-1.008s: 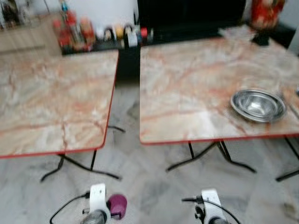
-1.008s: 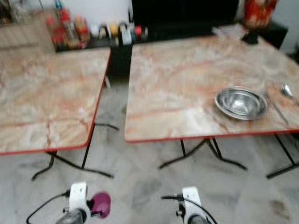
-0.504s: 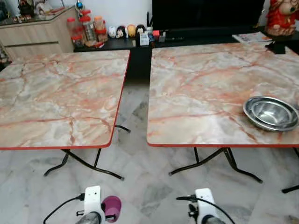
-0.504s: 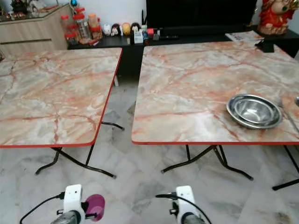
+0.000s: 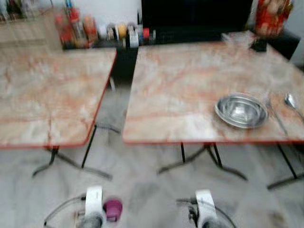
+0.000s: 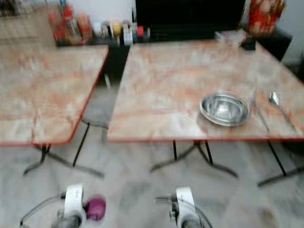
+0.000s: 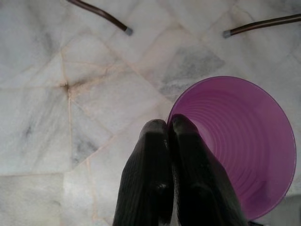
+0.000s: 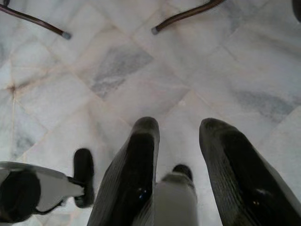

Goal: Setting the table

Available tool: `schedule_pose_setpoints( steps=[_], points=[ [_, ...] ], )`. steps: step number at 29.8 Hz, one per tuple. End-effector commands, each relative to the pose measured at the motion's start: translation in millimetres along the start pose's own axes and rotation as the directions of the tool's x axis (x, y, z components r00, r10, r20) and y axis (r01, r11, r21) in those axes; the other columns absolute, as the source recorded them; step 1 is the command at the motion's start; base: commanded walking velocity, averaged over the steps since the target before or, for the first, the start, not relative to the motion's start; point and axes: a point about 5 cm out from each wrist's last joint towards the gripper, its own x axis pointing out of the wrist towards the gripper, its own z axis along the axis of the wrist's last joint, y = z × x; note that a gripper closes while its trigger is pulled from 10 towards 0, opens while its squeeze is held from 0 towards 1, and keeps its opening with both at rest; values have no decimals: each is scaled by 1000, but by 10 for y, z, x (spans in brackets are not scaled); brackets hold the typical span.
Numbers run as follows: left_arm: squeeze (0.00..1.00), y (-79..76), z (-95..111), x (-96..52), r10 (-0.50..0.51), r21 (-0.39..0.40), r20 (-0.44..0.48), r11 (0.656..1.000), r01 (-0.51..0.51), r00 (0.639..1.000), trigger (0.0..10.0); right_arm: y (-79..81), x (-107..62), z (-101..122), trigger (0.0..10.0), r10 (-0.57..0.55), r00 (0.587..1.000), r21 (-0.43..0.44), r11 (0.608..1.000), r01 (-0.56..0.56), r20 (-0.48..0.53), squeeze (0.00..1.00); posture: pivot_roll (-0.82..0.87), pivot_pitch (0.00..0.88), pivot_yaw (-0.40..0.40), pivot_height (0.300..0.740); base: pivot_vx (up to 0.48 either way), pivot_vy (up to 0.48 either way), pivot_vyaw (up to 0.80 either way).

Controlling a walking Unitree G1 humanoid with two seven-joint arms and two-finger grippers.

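My left gripper (image 7: pixel 168 125) is shut on the rim of a purple plastic cup (image 7: pixel 235 146) and hangs low over the marble floor. The same cup (image 5: pixel 113 209) shows beside my left wrist at the bottom of the eye views. My right gripper (image 8: pixel 178 127) is open over the floor with nothing between its fingers. Ahead on the right stands a marble-topped table (image 5: pixel 190 80) with a red edge. Near its front right lies a steel bowl (image 5: pixel 241 110), and a spoon (image 5: pixel 290 100) rests to the right of it.
A second marble table (image 5: pixel 47 95) stands on the left, with a narrow gap (image 5: pixel 114 95) between the two. Black folding legs (image 5: pixel 199 161) spread under the tables. Behind are a low black cabinet (image 5: pixel 194 19), bottles and jars (image 5: pixel 76 28) and a red figurine (image 5: pixel 270 16).
The whole view has shifted and blurred, so the camera has moved; the right table sits more to the left and the spoon has come into view. Both arms have moved too.
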Motion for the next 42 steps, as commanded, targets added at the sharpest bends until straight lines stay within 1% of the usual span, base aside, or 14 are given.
schedule_pose_setpoints(
  steps=[1,8,18,22,38,42],
  points=[
    [0,-30,-4,2,-1,2,-6,1000,1,1000,10000,-65,-10,-7,10000,-18,1000,-2,1000,18,0,0,-201,0,70,740,0,-296,0],
    [0,-33,0,4,-10,11,-8,1000,10,1000,10000,-54,-5,9,10000,-18,1000,1,1000,18,4,0,-206,0,75,740,0,0,0],
    [0,-47,1,5,-9,11,-9,1000,9,1000,10000,-66,-5,12,10000,-19,1000,-5,1000,19,3,0,-205,0,72,740,0,-472,0],
    [0,-39,-18,2,1,-5,-17,1000,-2,1000,10000,-69,-5,14,10000,-20,1000,-2,1000,20,4,0,-212,0,75,740,0,0,0],
    [0,-45,-32,-3,-13,-31,-13,999,13,1000,10000,-86,-6,25,10000,-23,1000,-6,1000,23,10,0,-209,0,66,740,0,0,0],
    [0,-51,-32,-3,-10,-48,-13,999,9,1000,10000,-96,-6,30,10000,-24,1000,-11,1000,25,9,0,-209,0,62,740,0,0,0]
  ],
)
